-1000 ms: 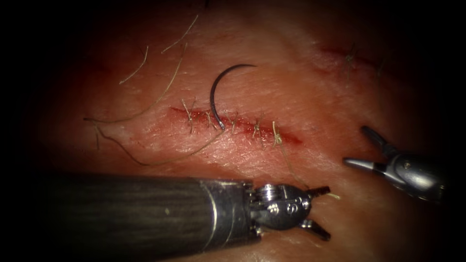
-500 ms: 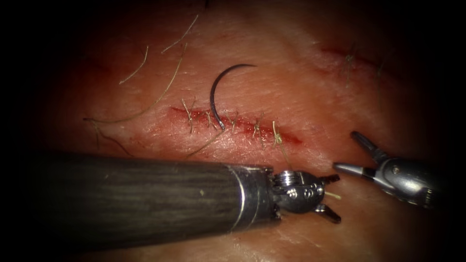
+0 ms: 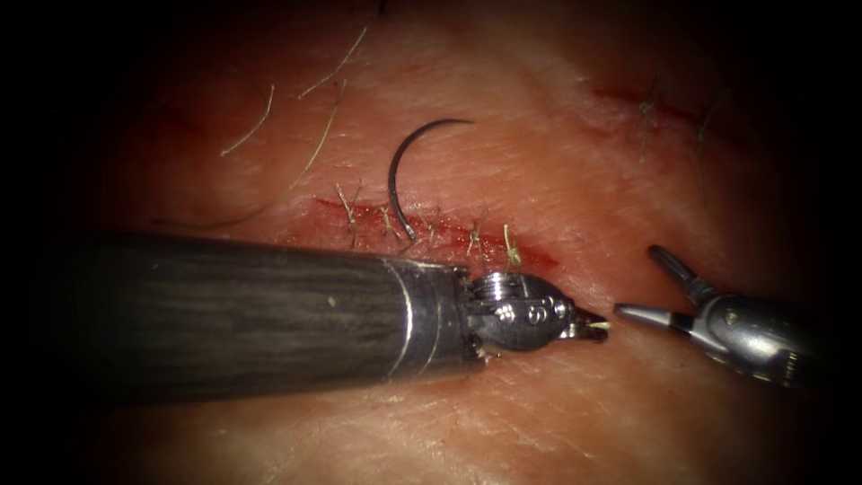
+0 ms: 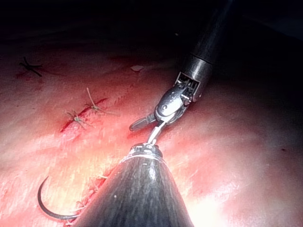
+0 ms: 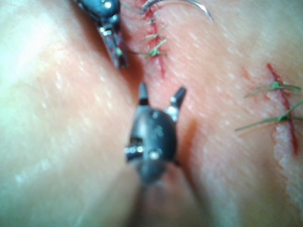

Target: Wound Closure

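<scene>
The cut [image 3: 449,235] in the tissue [image 3: 539,171] carries several stitches. The curved needle [image 3: 395,175] lies on the tissue above the cut, its lower end at the suture line; neither tool holds it. It also appears in the left wrist view as needle [image 4: 46,205]. My left tool [image 3: 593,328] lies across the tissue below the cut, jaws shut on the thread tail [image 3: 514,256] that comes down from the rightmost stitch. My right tool [image 3: 654,287] waits just right of it, jaws open and holding nothing. In the right wrist view my right tool [image 5: 161,97] is spread near the left tool [image 5: 113,45].
Loose tan thread [image 3: 310,162] trails over the tissue left of and above the cut. A second, stitched cut [image 3: 642,103] lies at the upper right, also seen as second cut [image 5: 284,109]. The left shaft [image 3: 251,314] covers the tissue below the cut.
My left tool moved up, and its jaws closed on the thread tail. The right tool shifted slightly left, then held still, open. The needle has not moved.
</scene>
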### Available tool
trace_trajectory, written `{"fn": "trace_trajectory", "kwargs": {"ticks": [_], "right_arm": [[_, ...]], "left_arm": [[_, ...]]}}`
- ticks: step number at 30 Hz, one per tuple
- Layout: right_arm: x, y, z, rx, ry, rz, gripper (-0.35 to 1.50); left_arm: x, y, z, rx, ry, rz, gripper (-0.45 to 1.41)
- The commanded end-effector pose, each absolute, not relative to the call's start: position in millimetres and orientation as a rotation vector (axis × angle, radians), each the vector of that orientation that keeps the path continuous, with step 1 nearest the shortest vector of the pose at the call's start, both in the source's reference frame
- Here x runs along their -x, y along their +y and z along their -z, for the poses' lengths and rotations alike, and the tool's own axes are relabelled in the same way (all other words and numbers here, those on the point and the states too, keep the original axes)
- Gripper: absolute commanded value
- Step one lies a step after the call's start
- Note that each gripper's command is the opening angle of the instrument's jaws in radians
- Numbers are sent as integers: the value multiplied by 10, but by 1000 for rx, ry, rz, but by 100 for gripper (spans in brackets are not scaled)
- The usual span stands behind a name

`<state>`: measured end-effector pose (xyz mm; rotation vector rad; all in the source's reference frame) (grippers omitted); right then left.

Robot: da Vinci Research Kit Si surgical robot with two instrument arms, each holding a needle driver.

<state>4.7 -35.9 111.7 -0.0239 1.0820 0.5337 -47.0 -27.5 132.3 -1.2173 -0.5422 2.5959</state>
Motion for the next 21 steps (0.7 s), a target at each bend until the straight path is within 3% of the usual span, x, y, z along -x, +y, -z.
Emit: {"fn": "trace_trajectory", "kwargs": {"ticks": [1, 12, 21], "right_arm": [[-58, -363, -1127, 15, 1103, -501, 118], [-138, -370, -1163, 211, 1277, -236, 131], [-160, -376, -1168, 229, 1295, -185, 130]], "left_arm": [[469, -274, -1323, 1235, -533, -2579, -45], [428, -268, -1330, 1308, -536, -2502, -45], [410, -269, -1343, 1305, -548, -2500, -45]]}}
